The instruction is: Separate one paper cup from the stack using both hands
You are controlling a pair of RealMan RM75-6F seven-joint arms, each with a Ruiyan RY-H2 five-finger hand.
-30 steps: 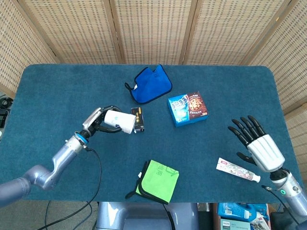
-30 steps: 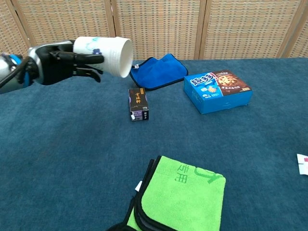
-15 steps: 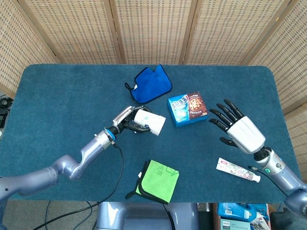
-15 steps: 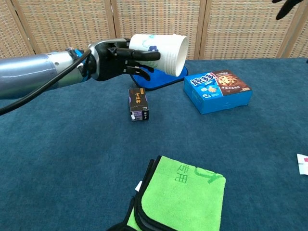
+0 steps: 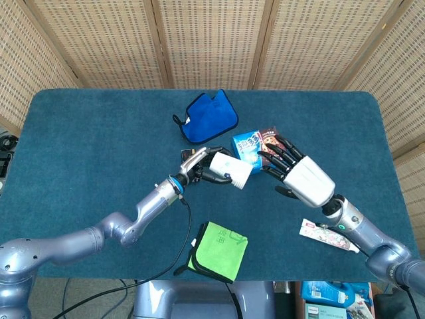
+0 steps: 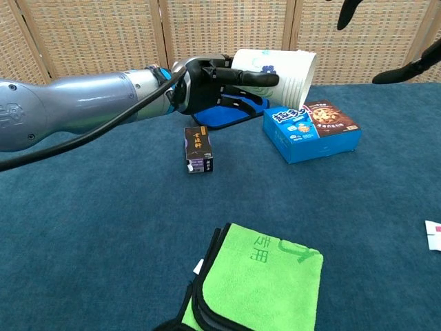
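The left hand (image 5: pixel 199 169) grips the cups (image 5: pixel 229 169) round the closed end, holding the stack on its side above the middle of the desk (image 5: pixel 80 133), its open mouth turned toward the right hand (image 5: pixel 295 174); that hand is spread and holds nothing, its fingertips just beside the rim but, as far as the head view shows, not yet touching it (the chest view catches only dark fingers at the top right corner); so the step in hand looks like the approach of the second hand, with no cup parted from the stack. The next move calls for the right fingers to close on the rim of the outermost cup alone, then draw along the stack's axis while the left hand holds firm; gripping too deep would likely take more than one cup. Below the stack lie a small dark box (image 6: pixel 198 149) and a biscuit box (image 6: pixel 310 131); a blue cloth (image 5: pixel 209 118) sits nearer the far edge, a green cloth (image 5: pixel 219 251) at the near edge, a tube (image 5: pixel 329 236) toward the near right corner.
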